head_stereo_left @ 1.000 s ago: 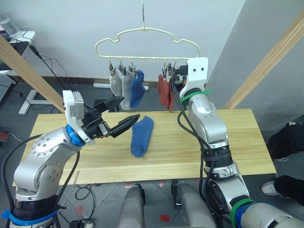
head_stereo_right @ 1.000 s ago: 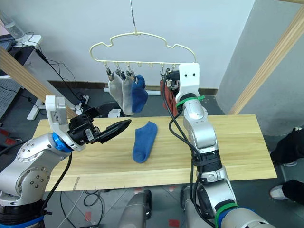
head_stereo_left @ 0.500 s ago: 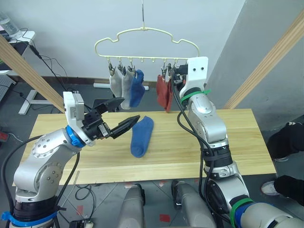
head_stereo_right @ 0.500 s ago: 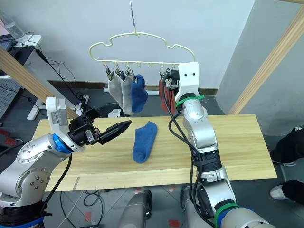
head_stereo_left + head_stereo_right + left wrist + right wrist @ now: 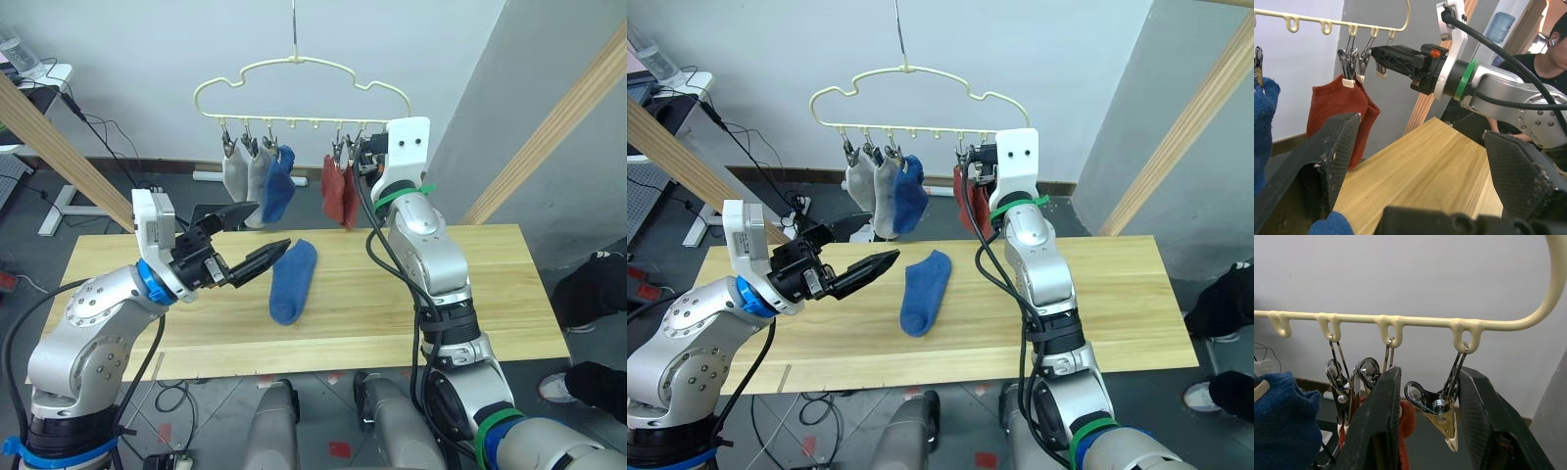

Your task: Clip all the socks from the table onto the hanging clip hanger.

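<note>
- Blue sock (image 5: 293,280) lies flat mid table (image 5: 490,294); 2 grey, 1 blue, 2 rust-red socks (image 5: 340,192) clipped on clip hanger (image 5: 300,80).
- L gripper (image 5: 251,240) fingers spread, empty, arm bent, just left of the table sock.
- R gripper (image 5: 1422,401) raised at hanger, fingers apart round end metal clip (image 5: 1442,413).

two grey socks (image 5: 243,173), two blue socks (image 5: 293,279), two red socks (image 5: 339,193), one clip hanger (image 5: 299,82), one table (image 5: 490,284)

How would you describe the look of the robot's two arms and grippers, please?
Both arms are silver-grey metal shells with black cables alongside. The left gripper has long black textured fingers, a white wrist block and a blue ring. The right gripper is black, with a white bracket and green bands.
</note>
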Robot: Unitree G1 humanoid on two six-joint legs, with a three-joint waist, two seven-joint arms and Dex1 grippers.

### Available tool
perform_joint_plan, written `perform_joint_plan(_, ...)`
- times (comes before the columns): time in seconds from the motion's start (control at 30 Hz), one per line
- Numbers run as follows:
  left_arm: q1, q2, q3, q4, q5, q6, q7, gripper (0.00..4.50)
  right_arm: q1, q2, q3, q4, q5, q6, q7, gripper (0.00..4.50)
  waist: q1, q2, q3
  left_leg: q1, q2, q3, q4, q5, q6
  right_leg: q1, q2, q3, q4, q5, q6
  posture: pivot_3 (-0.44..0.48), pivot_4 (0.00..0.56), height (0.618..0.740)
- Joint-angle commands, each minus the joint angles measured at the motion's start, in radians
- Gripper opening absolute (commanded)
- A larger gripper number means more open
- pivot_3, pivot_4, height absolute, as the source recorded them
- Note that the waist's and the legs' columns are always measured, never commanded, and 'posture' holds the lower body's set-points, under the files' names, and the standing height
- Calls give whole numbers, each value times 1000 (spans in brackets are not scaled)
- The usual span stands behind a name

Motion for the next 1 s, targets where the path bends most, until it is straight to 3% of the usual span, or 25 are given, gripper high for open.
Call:
perform_joint_plan(0.03, -6, 2, -1, -26, -5, -8, -1, 4500, -9, -3, -3, -50, 12, -8, 11, 1130, 0, 0, 0, 0, 0, 0, 0, 0, 0, 0, 0, 0, 0, 0, 0, 78, 333, 740)
perform_joint_plan(0.1, -6, 2, -1, -26, -5, -8, -1, 4500, -8, -5, -2, -53, 10, -3, 9, 593, 0, 0, 0, 0, 0, 0, 0, 0, 0, 0, 0, 0, 0, 0, 0, 76, 334, 740)
perform_joint_plan(0.43, 3, 7, -13, -23, 15, -10, -2, 4500, 11, -54, -23, -128, 43, 79, 65, 593, 0, 1, 1, 0, 0, 0, 0, 0, 0, 0, 0, 0, 0, 0, 0, 70, 338, 740)
perform_joint_plan(0.7, 42, 31, -62, 13, 104, -6, -10, 4500, -36, -210, -125, -244, 290, 445, 275, 593, -1, 4, 6, 0, 0, 0, -1, 0, 0, 0, 0, 0, 0, 0, 0, 46, 341, 740)
perform_joint_plan(0.87, 34, 39, -133, 77, 184, -16, -27, 4500, -209, -224, -405, -171, 528, 917, 288, 593, -3, 7, 7, 0, 0, 0, -1, 0, 0, -1, 0, 0, 0, -1, -1, 15, 339, 740)
perform_joint_plan(1.0, 6, 21, -179, 130, 233, -45, -40, 4500, -297, -228, -525, -101, 568, 1094, 283, 593, -3, 7, 8, 0, 0, 0, -2, 0, 0, -1, 0, 0, -1, -1, -2, 0, 335, 740)
